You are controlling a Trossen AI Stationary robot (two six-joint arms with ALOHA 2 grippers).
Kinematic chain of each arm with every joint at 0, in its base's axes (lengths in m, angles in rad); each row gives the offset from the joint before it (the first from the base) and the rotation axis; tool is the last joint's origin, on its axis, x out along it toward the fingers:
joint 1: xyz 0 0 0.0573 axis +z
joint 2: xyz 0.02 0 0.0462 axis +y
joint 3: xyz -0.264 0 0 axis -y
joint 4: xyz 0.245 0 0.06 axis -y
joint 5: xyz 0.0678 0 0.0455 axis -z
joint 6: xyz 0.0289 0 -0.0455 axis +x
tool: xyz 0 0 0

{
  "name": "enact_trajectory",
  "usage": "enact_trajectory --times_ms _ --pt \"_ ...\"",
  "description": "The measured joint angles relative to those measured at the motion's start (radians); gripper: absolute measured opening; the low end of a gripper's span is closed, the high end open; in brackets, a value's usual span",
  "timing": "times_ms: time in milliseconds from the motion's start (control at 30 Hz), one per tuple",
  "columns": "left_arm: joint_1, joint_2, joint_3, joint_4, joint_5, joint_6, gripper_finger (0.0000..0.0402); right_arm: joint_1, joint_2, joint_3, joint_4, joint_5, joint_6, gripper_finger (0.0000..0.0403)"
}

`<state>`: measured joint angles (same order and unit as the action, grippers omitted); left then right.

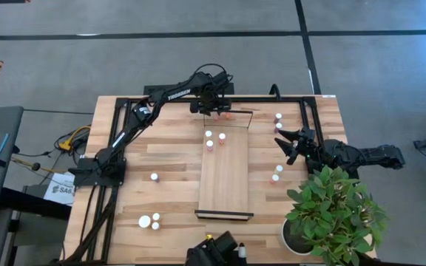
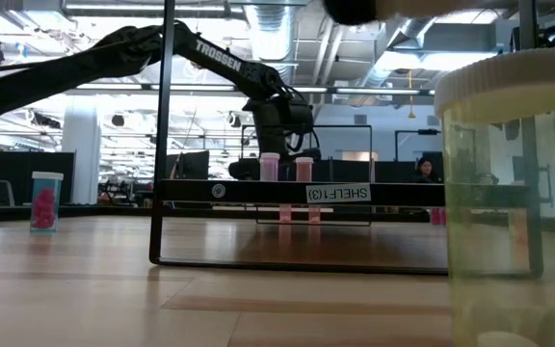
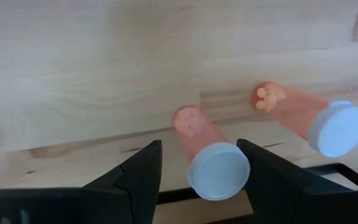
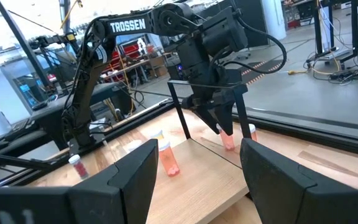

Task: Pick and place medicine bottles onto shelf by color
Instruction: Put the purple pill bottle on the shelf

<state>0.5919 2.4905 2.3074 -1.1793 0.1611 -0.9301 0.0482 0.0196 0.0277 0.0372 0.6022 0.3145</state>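
Hovering: left hand [image 3: 197, 171] part open astride pink bottle [image 3: 207, 155] at shelf [image 1: 224, 174] far end | risk: finger clips neighbor bottle [image 3: 309, 118], topples it | right hand [image 1: 293, 145] open, idle over tabletop's right side

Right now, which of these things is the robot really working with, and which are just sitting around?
Part of the job:
medicine bottles
shelf
left gripper, open around a bottle at the shelf's far end
right gripper, open, waiting

Just lying about:
potted plant
yellow cable
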Motion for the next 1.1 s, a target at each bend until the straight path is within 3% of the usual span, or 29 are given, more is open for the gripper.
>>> enact_trajectory --times_ms 567,967,1100 --pt "0.01 0.0 0.0 0.002 -0.016 0.005 0.0189 0.0 0.0 0.0 0.0 0.0 0.0 0.0251" --pt "0.01 0.0 0.0 0.006 -0.039 0.012 0.0082 0.0 0.0 0.0 0.0 0.0 0.0 0.0251" --pt "0.01 0.0 0.0 0.009 -0.041 0.013 0.0076 0.0 0.0 0.0 0.0 0.0 0.0 0.0251"
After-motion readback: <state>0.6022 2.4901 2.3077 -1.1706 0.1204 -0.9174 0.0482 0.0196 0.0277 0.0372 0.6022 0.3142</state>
